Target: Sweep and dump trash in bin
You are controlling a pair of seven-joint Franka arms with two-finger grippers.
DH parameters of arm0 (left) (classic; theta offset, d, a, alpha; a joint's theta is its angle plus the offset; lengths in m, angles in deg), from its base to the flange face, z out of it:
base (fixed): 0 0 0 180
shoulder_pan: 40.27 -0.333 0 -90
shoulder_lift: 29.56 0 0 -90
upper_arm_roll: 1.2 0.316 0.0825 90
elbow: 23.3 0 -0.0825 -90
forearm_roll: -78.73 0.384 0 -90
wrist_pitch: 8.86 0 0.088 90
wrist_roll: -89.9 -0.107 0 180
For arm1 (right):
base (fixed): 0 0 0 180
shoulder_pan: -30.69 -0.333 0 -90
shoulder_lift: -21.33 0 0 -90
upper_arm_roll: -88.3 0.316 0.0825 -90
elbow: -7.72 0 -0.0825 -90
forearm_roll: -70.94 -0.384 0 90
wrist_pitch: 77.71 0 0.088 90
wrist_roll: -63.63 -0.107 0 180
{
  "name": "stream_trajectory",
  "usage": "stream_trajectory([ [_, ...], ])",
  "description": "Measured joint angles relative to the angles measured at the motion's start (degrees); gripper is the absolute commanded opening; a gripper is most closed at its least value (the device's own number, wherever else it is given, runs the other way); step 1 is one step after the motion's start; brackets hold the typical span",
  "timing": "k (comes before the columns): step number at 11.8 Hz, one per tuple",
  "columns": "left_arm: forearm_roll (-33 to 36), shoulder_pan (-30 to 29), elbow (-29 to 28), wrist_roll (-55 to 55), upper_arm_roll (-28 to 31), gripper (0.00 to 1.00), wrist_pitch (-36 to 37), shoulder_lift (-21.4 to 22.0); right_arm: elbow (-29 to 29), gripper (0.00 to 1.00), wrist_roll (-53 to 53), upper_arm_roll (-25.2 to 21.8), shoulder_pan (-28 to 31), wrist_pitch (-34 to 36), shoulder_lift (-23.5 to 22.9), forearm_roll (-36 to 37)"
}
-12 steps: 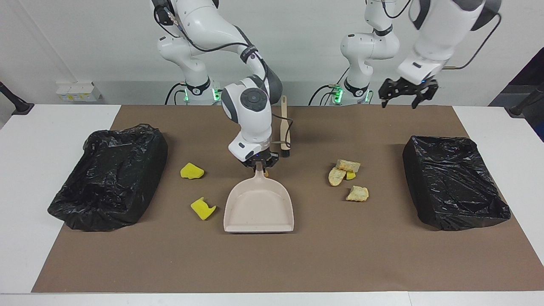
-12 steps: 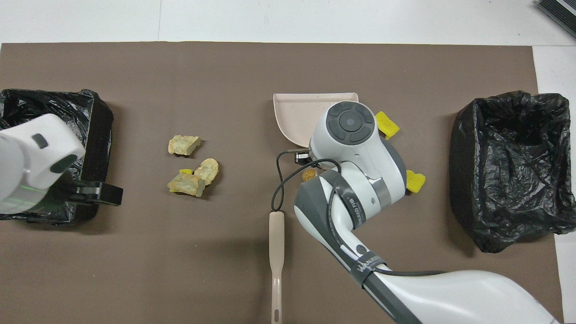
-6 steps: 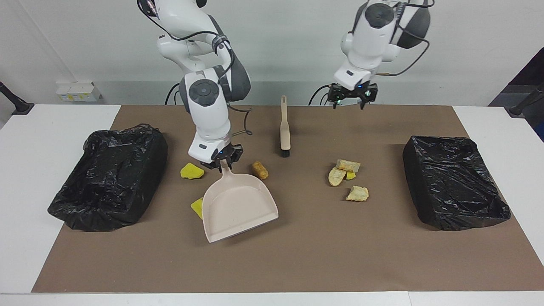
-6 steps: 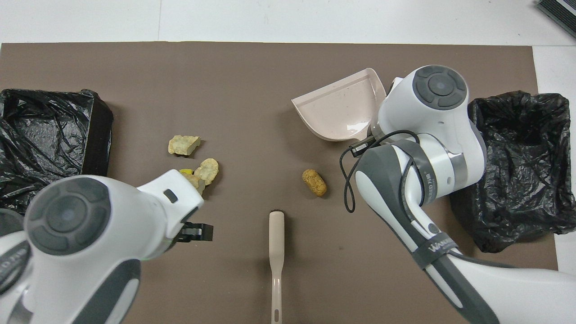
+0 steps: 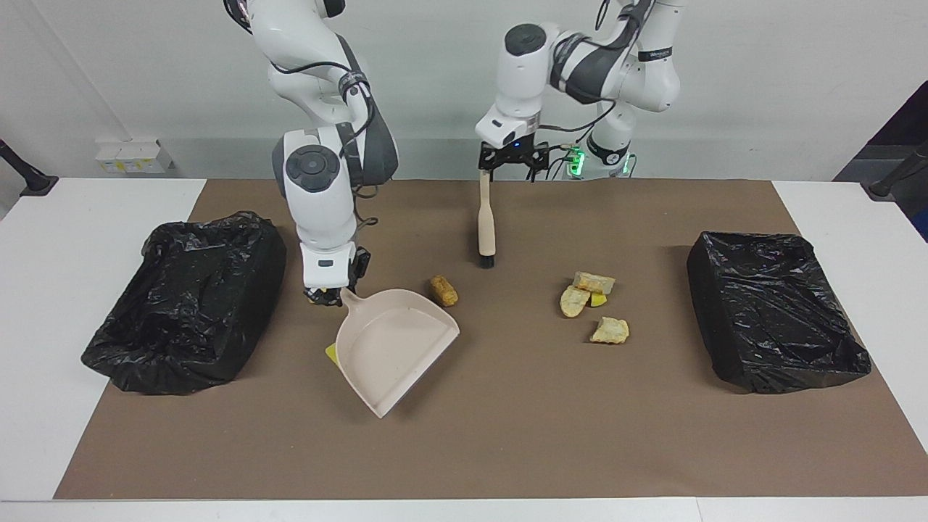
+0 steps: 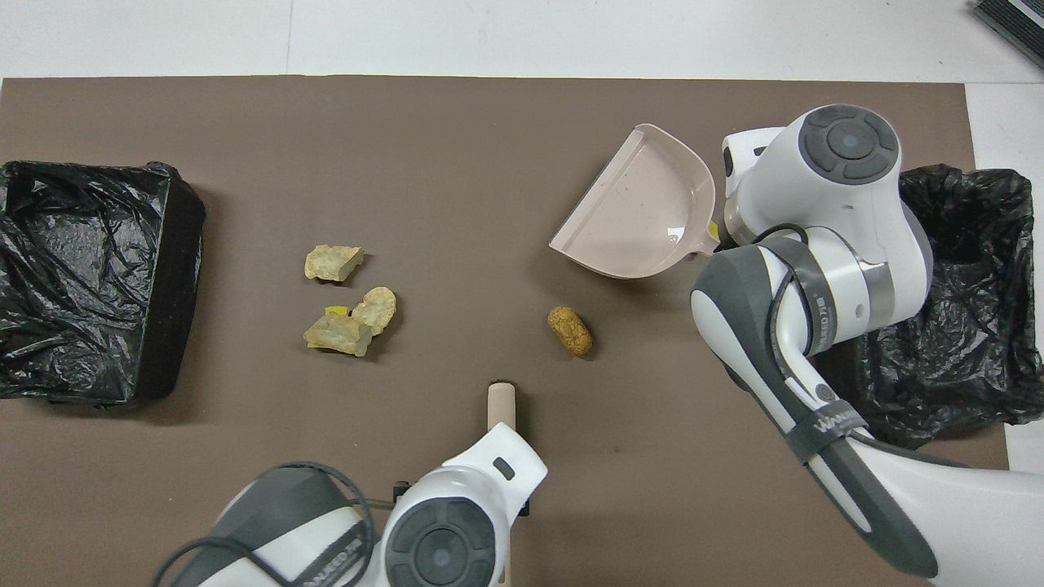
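- Right gripper (image 5: pixel 324 295) had its jaws closed on the dustpan (image 5: pixel 391 346) handle, beside one bin (image 5: pixel 185 297).
- Left gripper (image 5: pixel 507 161), jaws spread, hung over the brush (image 5: pixel 486 217) handle.
- Trash (image 5: pixel 591 304) lay mid-tabletop, open mat around it.

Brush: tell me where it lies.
The brush lies mid-mat, nearer the robots than the brown chunk, its handle end under the left gripper.

Mat's middle open btwn dustpan (image 5: pixel 395 348) & bread chunks (image 5: pixel 591 304) — only cork (image 5: pixel 444 290) there.
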Motion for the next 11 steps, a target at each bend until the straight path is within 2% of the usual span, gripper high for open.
stream_trajectory([
  [3, 0.0, 4.6, -2.8, 3.9, 0.0, 1.00, -6.8, -6.3, -1.4, 0.00, 10.3, 0.0, 1.6, 0.1, -0.3, 1.5],
  [6, 0.0, 5.3, -5.5, 4.0, 0.1, 1.00, -8.9, -6.1, -1.6, 0.00, 11.2, 0.0, 1.8, 0.1, -0.7, 1.7],
  [9, 0.0, 5.4, -6.2, 4.0, 0.1, 0.00, -9.4, -5.8, -1.6, 0.00, 11.2, 0.0, 1.8, 0.1, -0.8, 1.8],
  [11, 0.0, 6.3, -6.4, 4.0, 0.1, 0.00, -9.5, -5.7, -1.6, 0.00, 11.2, 0.1, 1.8, 0.1, -0.8, 1.8],
])
